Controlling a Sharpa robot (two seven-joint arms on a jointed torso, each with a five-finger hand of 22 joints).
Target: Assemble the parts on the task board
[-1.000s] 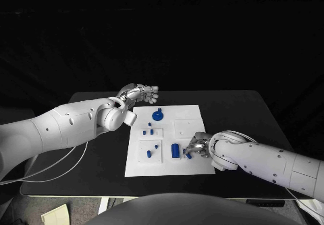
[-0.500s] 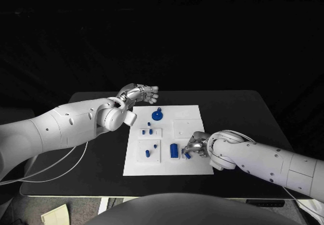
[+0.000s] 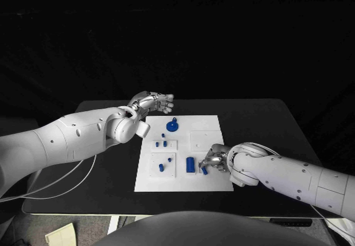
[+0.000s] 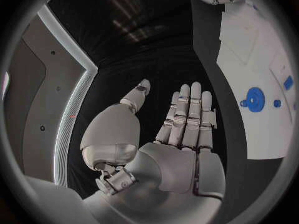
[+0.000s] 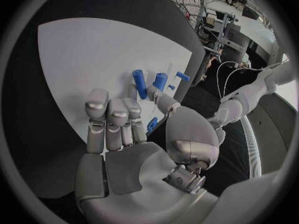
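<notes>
Right hand at the task board near-right edge, fingers curled, apparently touching a small blue part at the thumb, the upright blue cylinder just beside; left hand open, well apart beyond the far-left corner.

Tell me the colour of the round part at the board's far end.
Blue, clearest in the left wrist view: round part on the white board.

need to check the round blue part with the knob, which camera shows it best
The left wrist view: the round blue part sits large and unobstructed on the task board, beyond the open left hand. The head view shows it small near the board's far end. The right wrist view doesn't clearly show it.
</notes>
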